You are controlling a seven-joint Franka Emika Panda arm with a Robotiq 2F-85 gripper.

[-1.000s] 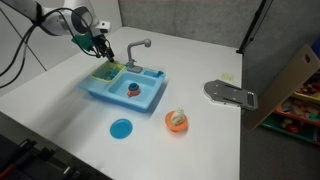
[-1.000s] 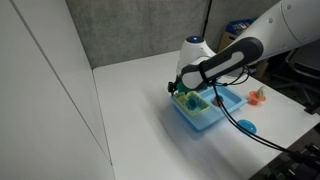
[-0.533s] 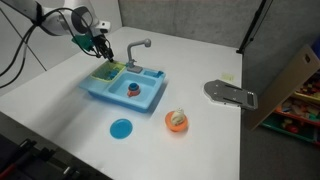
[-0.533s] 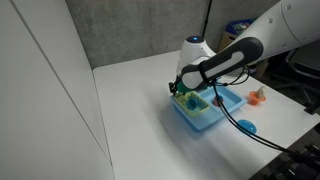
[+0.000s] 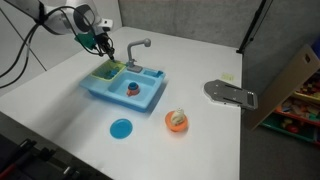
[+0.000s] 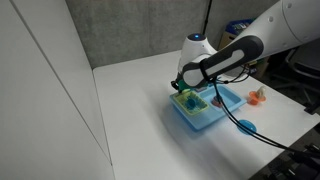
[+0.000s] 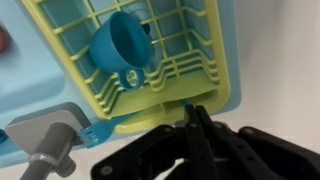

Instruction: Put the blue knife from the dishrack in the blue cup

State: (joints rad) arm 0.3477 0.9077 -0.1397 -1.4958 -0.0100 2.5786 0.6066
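Observation:
The green dishrack [image 5: 105,73] [image 6: 190,101] sits in the left part of the blue toy sink [image 5: 146,101]. My gripper [image 5: 104,47] [image 6: 181,88] hangs over the rack's edge. In the wrist view the rack [image 7: 130,110] fills the frame, and my gripper [image 7: 193,112] has its two fingers pressed together at the rack's rim. A thin blue sliver, the blue knife [image 7: 186,102], shows between the fingertips. The reddish cup [image 5: 133,89] with its blue inside stands in the sink basin, to the right of the rack. A blue cup with a handle [image 7: 120,40] lies in the rack.
A grey faucet [image 5: 137,48] [image 7: 45,140] rises behind the sink, close to the gripper. On the white table in front lie a flat blue disc [image 5: 121,128] [image 6: 247,126] and an orange bowl [image 5: 177,121]. A grey flat plate [image 5: 230,94] and a cardboard box [image 5: 295,80] stand further right.
The jaws have gone from open to shut at the rack's edge. The arm has hardly moved.

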